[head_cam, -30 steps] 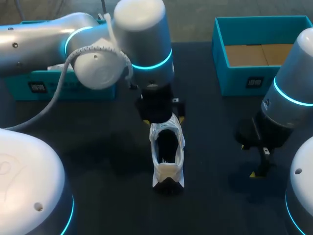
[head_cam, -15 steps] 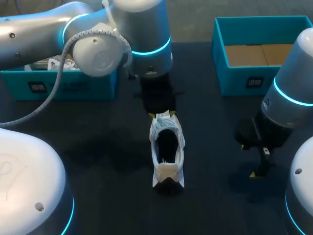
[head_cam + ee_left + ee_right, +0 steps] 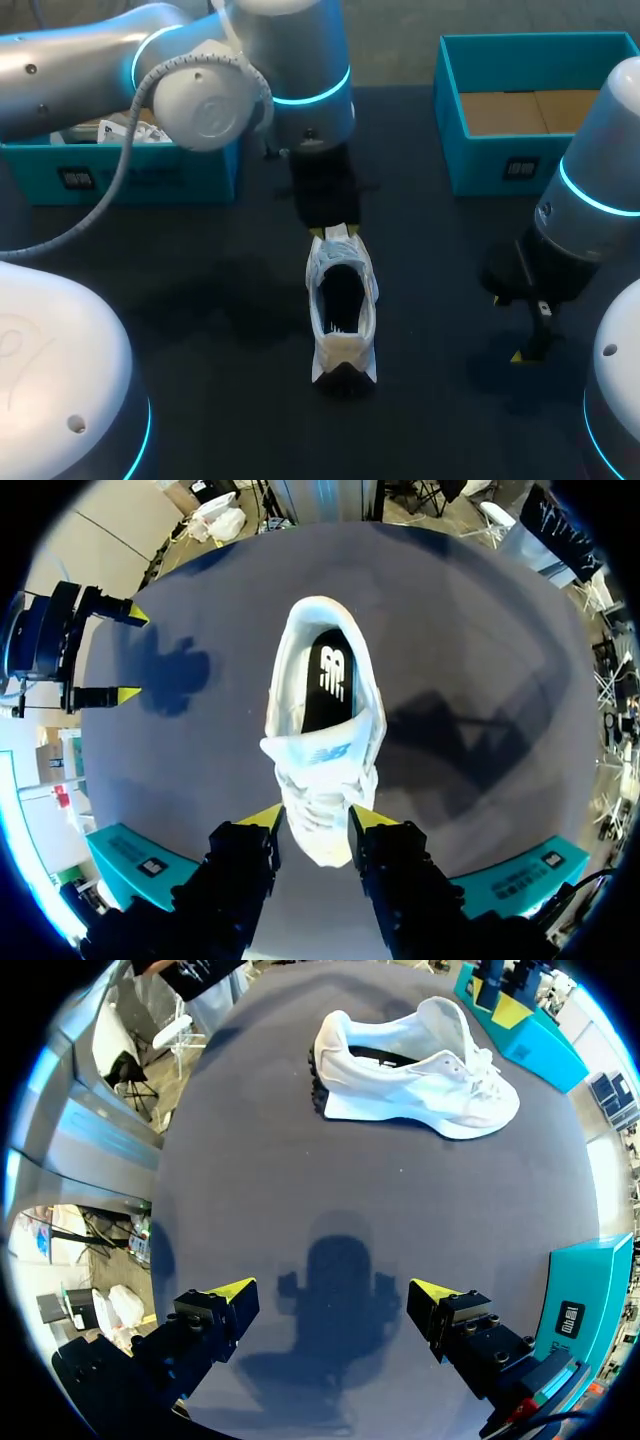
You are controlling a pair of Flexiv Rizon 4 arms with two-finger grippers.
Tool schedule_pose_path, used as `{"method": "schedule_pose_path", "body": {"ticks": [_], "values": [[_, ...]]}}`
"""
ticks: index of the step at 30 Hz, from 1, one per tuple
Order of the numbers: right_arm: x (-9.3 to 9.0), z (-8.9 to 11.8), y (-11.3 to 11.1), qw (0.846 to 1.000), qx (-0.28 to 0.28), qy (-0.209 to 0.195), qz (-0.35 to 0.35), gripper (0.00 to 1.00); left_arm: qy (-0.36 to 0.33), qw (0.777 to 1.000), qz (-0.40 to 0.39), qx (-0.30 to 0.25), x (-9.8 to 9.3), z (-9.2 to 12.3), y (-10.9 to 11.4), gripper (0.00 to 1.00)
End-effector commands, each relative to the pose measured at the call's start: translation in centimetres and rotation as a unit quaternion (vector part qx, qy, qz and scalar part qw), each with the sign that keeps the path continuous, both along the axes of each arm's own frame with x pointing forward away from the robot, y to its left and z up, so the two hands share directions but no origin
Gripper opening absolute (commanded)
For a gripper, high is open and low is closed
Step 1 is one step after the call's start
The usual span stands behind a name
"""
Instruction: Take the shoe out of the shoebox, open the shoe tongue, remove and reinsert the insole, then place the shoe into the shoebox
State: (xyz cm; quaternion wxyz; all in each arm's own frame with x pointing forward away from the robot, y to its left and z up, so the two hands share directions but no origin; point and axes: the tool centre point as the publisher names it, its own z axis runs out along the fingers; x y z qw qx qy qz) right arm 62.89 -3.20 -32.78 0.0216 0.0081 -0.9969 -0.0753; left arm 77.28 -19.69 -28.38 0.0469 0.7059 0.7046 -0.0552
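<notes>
A white shoe (image 3: 340, 305) stands upright on the dark table, heel toward me, with a black insole (image 3: 325, 675) lying inside. My left gripper (image 3: 335, 234) comes down at the toe end. In the left wrist view the left gripper (image 3: 317, 820) has both yellow tips half closed in the air above the shoe (image 3: 322, 740) at its forefoot. My right gripper (image 3: 528, 345) hangs low over the table well to the right of the shoe. In its own view the right gripper (image 3: 330, 1295) stands wide open and empty, with the shoe (image 3: 415, 1060) lying far ahead of it.
A teal box (image 3: 500, 165) with a bare cardboard floor stands at the back right. Another teal box (image 3: 150, 180) holding white paper stands at the back left, partly under my left arm. Dark bare tabletop lies between the shoe and the right gripper.
My left gripper's fingers have partly closed from wide open in the air above the toe of the shoe, and the arm has drawn back a little. The shoe and the right arm have stayed put.
</notes>
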Motion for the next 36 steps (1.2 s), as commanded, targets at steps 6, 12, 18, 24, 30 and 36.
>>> {"method": "schedule_pose_path", "body": {"ticks": [6,12,18,24,30,36], "values": [[-0.1,-0.1,0.0,1.0,-0.001,-0.001,0.0,1.0,0.007,1.0,-0.011,0.003,-1.0,-2.1,-0.6,0.29],[-0.1,-0.1,0.0,1.0,-0.001,-0.001,0.0,1.0,0.019,0.999,-0.031,0.011,-2.2,-3.2,-0.5,0.3],[-0.1,-0.1,0.0,1.0,-0.001,-0.001,0.0,1.0,0.025,0.998,-0.055,0.023,-3.5,-4.0,-0.2,0.35],[-0.1,-0.1,0.0,1.0,-0.001,-0.001,0.0,1.0,0.023,0.998,-0.063,0.02,-3.3,-3.3,-0.1,0.37],[-0.1,-0.1,0.0,1.0,-0.001,-0.001,0.0,1.0,0.041,0.996,-0.074,0.031,-3.8,-4.8,-0.9,0.37],[-0.1,-0.1,0.0,1.0,-0.001,-0.001,0.0,1.0,0.026,0.997,-0.074,0.014,-3.9,-3.5,-0.4,0.36]]}}
